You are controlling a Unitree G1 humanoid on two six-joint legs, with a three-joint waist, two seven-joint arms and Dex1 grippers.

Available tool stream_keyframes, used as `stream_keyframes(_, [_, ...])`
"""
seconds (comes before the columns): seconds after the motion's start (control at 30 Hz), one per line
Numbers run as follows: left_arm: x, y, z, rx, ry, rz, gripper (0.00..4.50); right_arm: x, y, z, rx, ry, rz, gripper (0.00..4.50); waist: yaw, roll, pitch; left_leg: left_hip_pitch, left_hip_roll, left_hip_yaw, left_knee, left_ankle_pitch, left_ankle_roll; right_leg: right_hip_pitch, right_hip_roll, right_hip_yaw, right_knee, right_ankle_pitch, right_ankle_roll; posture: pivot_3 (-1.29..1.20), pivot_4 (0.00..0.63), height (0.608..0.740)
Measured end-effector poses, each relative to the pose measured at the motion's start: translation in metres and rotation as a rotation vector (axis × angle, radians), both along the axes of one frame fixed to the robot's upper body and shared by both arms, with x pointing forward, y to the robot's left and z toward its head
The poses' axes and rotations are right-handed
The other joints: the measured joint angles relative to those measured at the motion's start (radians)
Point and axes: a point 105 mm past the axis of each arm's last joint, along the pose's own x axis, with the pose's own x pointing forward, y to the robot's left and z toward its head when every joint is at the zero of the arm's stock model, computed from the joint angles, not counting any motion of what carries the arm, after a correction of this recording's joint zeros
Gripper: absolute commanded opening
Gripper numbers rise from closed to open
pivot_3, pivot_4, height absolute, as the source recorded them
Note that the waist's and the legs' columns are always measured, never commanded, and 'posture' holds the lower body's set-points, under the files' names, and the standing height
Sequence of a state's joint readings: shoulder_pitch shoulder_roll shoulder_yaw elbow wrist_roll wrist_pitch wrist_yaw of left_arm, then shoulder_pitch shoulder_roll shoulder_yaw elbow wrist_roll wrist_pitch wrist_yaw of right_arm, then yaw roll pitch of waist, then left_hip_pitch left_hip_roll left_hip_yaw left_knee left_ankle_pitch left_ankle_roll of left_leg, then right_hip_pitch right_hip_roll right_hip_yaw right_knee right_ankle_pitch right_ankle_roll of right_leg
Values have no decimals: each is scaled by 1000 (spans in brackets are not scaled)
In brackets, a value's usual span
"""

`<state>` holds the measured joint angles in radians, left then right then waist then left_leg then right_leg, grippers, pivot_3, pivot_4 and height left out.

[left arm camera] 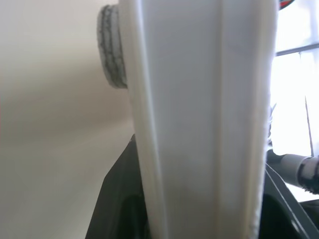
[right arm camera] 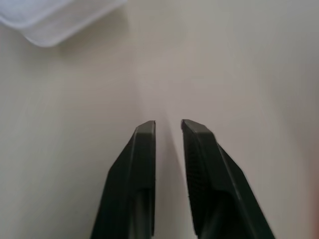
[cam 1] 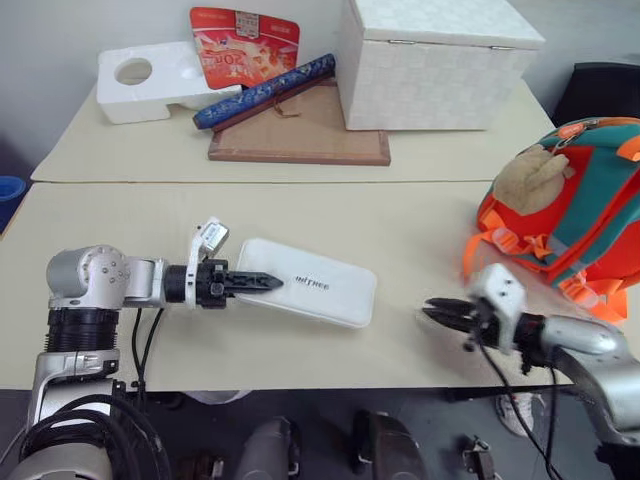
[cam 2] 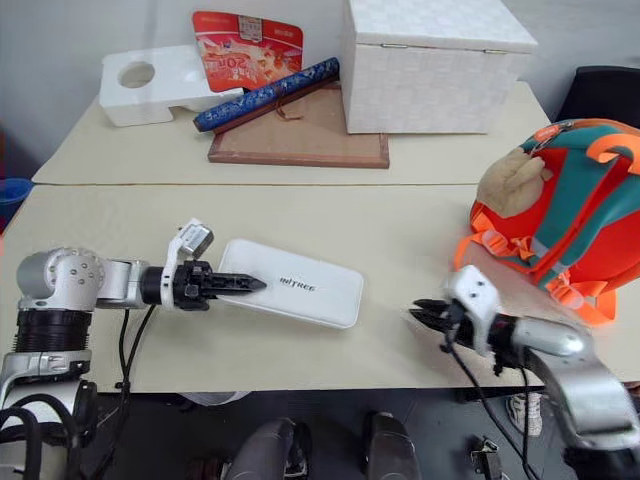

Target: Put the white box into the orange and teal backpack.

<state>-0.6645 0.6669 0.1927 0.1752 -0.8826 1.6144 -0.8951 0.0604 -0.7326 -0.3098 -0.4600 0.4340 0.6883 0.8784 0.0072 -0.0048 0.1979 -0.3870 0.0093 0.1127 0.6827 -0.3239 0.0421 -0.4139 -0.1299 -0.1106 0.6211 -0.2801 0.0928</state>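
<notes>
White box (cam 1: 318, 284) — on the near table, its left end clamped in my left gripper (cam 1: 262, 283). Right gripper (cam 1: 437, 311) — parted slightly, empty, just right of it. Backpack (cam 1: 590, 215) — far right. Step: pickup; next I judge a lift and carry right.

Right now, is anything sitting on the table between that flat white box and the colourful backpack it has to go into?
Only the right gripper, hovering over the bare table between them. The white box is in the left gripper; the backpack stands at the table's right edge.
</notes>
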Motion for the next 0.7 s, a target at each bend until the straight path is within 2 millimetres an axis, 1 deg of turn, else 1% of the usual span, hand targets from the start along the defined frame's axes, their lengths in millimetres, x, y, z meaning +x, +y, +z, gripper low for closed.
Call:
stream_keyframes(0.13, [1, 9, 19, -19, -99, 56, 1406, -28, -46, 20, 95, 30, -208, 2729, 11, 0, 0, 1, 0, 0, 0, 0, 0, 1, 0, 0, 0, 0, 0, 0, 150, 740])
stream_keyframes(0.2, [0, 11, 27, -20, -149, 78, 1406, -40, -70, 30, 132, 28, -324, 3417, 15, 0, 0, 1, 0, 0, 0, -1, 0, 1, -1, 1, -2, 0, 0, 0, 150, 740])
stream_keyframes(0.23, [0, 12, 30, -28, -164, 85, 1406, -43, -78, 34, 146, 23, -363, 3701, 15, 0, 0, 1, 0, 0, 0, -2, 0, 1, -1, 1, -2, 0, 0, 0, 150, 740])
stream_keyframes(0.3, [0, 8, 38, -51, -210, 92, 1406, -47, -99, 38, 197, 18, -459, 4403, 16, 0, 0, 2, 0, 0, 0, -4, -3, 1, -1, 1, -2, 0, 0, 0, 150, 740])
stream_keyframes(0.37, [2, 5, 42, -66, -230, 99, 1406, -46, -110, 36, 229, 26, -510, 4500, 16, 0, 0, 2, 0, 0, 0, -4, -3, 1, -1, 1, -2, 0, 0, 0, 150, 740])
stream_keyframes(0.43, [3, 1, 46, -54, -264, 108, 1406, -38, -120, 36, 280, 14, -545, 4500, 14, 0, 0, 2, 0, 2, 0, -2, -1, 0, 0, 2, -1, 0, 0, 0, 150, 740])
stream_keyframes(0.5, [3, -2, 51, -65, -292, 111, 1406, -23, -127, 44, 305, -31, -563, 4500, 5, 0, 0, 3, 0, 4, 0, -2, -1, 0, 0, 4, -1, 0, 0, 0, 150, 740])
stream_keyframes(0.6, [1, -2, 60, -97, -334, 119, 1406, 1, -134, 62, 343, -110, -586, 4500, -1, 0, 0, 3, 1, 4, -1, -1, -1, -1, 2, 4, 1, 0, 0, 0, 150, 740])
stream_keyframes(0.7, [0, 1, 67, -101, -370, 139, 1406, 19, -132, 69, 402, -129, -565, 4500, -6, 0, 0, 2, 1, 4, -1, -1, -2, -1, 3, 4, 1, 0, 0, 0, 150, 740])
